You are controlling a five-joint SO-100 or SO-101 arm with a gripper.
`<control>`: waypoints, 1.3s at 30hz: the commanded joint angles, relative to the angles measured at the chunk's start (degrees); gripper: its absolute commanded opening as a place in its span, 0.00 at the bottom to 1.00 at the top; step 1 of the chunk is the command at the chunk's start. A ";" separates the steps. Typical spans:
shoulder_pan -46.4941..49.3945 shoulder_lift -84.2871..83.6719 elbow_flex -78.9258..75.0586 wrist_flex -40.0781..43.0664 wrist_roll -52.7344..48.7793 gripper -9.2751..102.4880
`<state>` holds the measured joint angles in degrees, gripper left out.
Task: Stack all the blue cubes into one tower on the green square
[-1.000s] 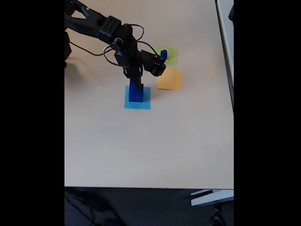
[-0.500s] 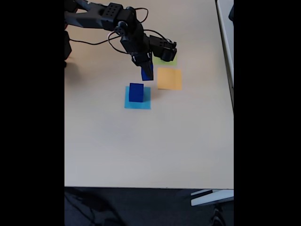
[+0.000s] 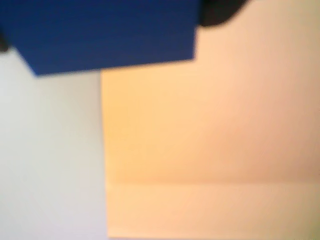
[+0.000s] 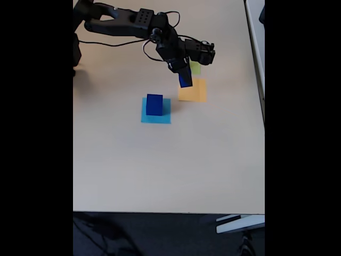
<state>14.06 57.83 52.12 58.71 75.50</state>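
Task looks partway at best. In the fixed view the gripper [image 4: 185,80] carries one of the blue cubes [image 4: 185,80] in the air, over the far-left corner of the orange square [image 4: 193,90]. The green square [image 4: 195,67] sits just beyond the gripper, mostly hidden behind the arm [image 4: 133,24]; only a small strip of it shows, so I can't tell whether any cube or the start of a tower stands on it. A larger blue cube [image 4: 154,104] stands on the light blue square [image 4: 156,111], down and left of the gripper and well apart from it, so that one is still to be moved, going by the task. No other cubes are visible on the worktop [image 4: 170,160]. In the wrist view the carried cube [image 3: 107,32] fills the top left of the frame, blurred, with a dark bit of the gripper at the upper right touching the cube's corner; the orange square [image 3: 210,140] lies below it, pale worktop [image 3: 50,150] to the left. Gripper state: pinching the cube, jaws closed onto its sides as far as the cube's width allows; the fingertips themselves are too dark and small to resolve in the fixed view. Cube hangs slightly tilted, clear of the paper, nothing else in contact. Remaining, as I judge it: set this cube on green, then fetch the large one.
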 commanded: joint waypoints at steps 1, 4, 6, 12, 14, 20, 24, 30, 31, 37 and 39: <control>-1.58 -0.62 -4.22 -4.22 1.32 0.14; -2.02 -2.90 -4.22 -7.03 1.76 0.14; -2.20 -4.31 -4.22 -9.32 1.76 0.14; -2.64 -7.21 -4.04 -13.01 2.37 0.14; -2.64 -7.73 -4.04 -13.71 2.29 0.14; -2.72 -8.44 -3.34 -14.15 2.99 0.14; -2.81 -8.00 -1.67 -14.15 4.04 0.14; -2.99 -7.56 1.76 -15.38 5.45 0.14; -2.99 -7.38 2.20 -15.38 5.63 0.14; -3.16 -6.94 4.13 -16.17 5.98 0.14; -2.99 -6.86 4.22 -16.26 5.71 0.14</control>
<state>11.51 47.99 56.69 44.12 81.04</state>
